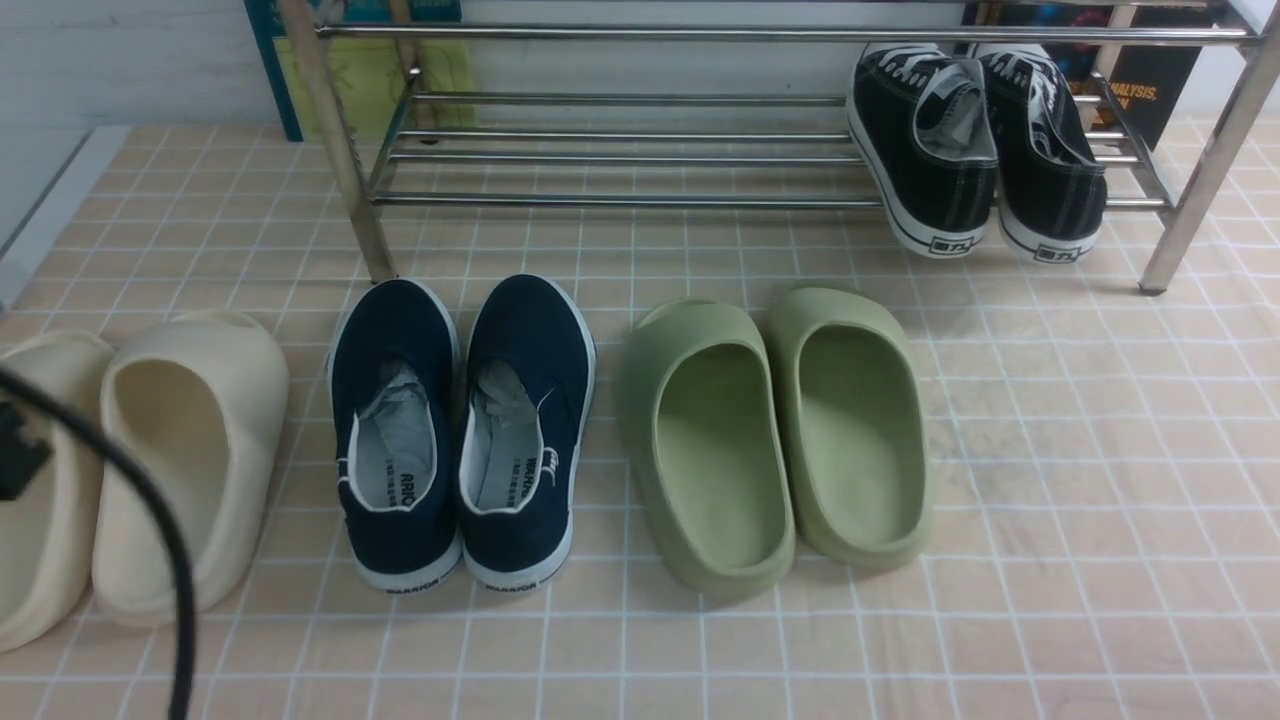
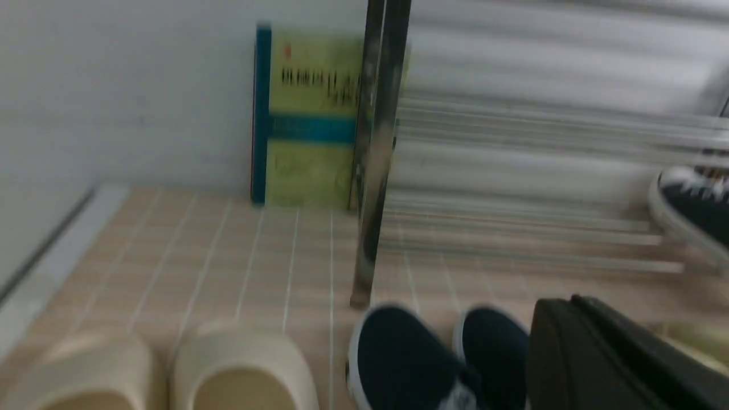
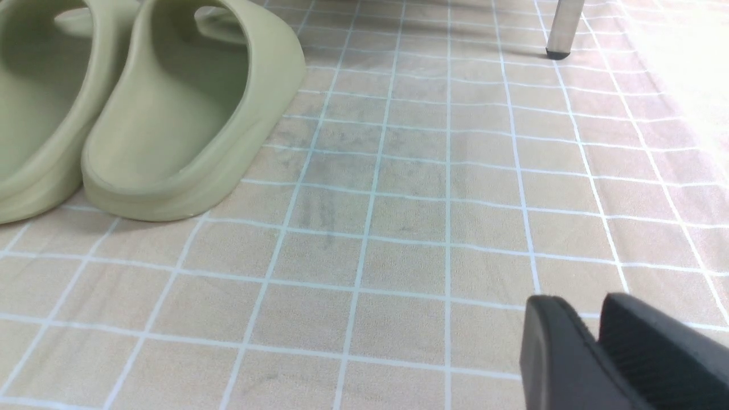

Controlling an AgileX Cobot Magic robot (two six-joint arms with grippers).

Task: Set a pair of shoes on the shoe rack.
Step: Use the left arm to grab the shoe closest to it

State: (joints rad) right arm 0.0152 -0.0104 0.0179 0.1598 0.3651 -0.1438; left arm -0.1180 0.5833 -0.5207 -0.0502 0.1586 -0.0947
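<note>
Soft, even light; left wrist view motion-blurred, glare on floor (image 3: 683,85) in right wrist view.

On the beige tiled floor (image 1: 1050,450), 3 pairs stand in 1 row before the chrome tubular shoe rack (image 1: 620,200): cream foam slides (image 1: 190,450) left, navy-blue canvas slip-on shoes (image 1: 525,340) centre, green foam slides (image 1: 700,430) right. The navy pair's toes lie just beside the rack's left front leg. 1 pair of black lace-up sneakers (image 1: 930,150) rests on the rack's lower bars, right end, heels overhanging the front bar.
</note>
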